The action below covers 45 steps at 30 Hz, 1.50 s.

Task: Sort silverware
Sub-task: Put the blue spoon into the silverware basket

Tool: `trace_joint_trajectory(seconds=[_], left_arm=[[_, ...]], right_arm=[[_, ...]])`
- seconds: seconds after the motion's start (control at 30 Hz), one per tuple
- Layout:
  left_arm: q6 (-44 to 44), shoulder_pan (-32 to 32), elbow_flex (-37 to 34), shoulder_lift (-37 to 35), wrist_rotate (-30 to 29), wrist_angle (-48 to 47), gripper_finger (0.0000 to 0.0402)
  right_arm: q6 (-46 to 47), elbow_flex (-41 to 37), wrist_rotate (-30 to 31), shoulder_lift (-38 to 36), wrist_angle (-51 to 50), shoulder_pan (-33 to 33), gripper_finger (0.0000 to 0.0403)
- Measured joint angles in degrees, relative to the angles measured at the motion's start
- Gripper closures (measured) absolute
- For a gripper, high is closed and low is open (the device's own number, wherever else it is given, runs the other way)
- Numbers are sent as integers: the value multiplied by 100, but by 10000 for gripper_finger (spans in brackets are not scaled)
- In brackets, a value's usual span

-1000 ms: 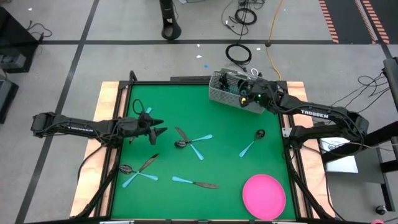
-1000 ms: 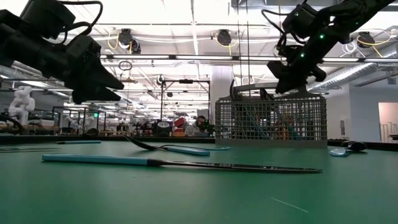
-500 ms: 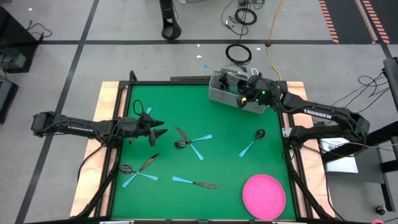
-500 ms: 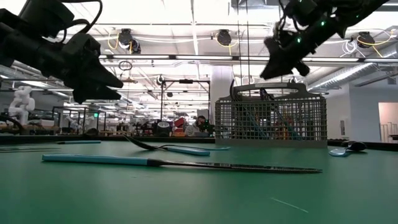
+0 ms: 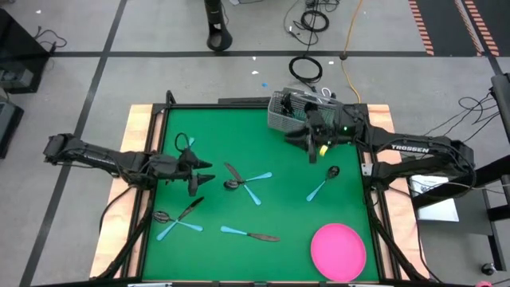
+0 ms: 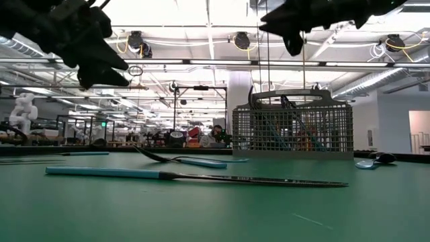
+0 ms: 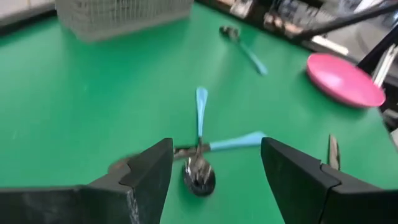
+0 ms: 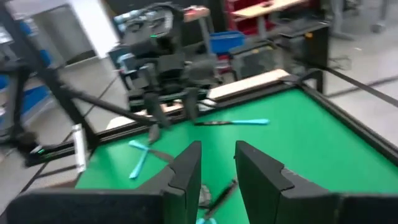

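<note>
While the green counter (image 5: 343, 215) is carrying the scattered silverware (image 5: 243, 182), the grey wire-mesh caddy (image 5: 291, 118) is standing at its far edge and the pink round plate (image 5: 338, 250) is lying near the front right corner. The right pincer (image 5: 312, 142) is hovering just in front of the caddy, narrowly parted and holding nothing. The left pincer (image 7: 214, 163) is hanging spread wide and empty, lined up on a crossed spoon and knife (image 7: 200, 149), probably for a pick. The pieces are showing slim light blue handles and dark glossy heads.
</note>
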Motion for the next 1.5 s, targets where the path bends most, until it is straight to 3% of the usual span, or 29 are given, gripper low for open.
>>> trace_joint_trajectory(seconds=[0.23, 0.47, 0.63, 0.77, 1.13, 1.5], left_arm=[[-707, -500, 624, 708, -28, -1037, 155], [-1422, -1068, 1499, 1922, 1102, -2622, 155], [-1529, -1619, 1943, 2799, 1441, -3770, 155], [-1547, -2102, 2008, 3109, 1921, -3955, 155], [-2885, -2973, 2010, 3110, 2175, -4721, 155], [-2596, -3364, 2010, 3865, 2370, -4780, 155]], right_arm=[[-258, 0, 414, 73, 122, 826, 316], [-578, 2, 1135, 398, 201, 1596, 316], [-734, 0, 1377, 909, 418, 2007, 316], [-973, -2, 1372, 1333, 647, 2214, 316], [-1089, -2, 1363, 1582, 889, 2200, 316], [-1198, -2, 1355, 1582, 927, 2200, 316]])
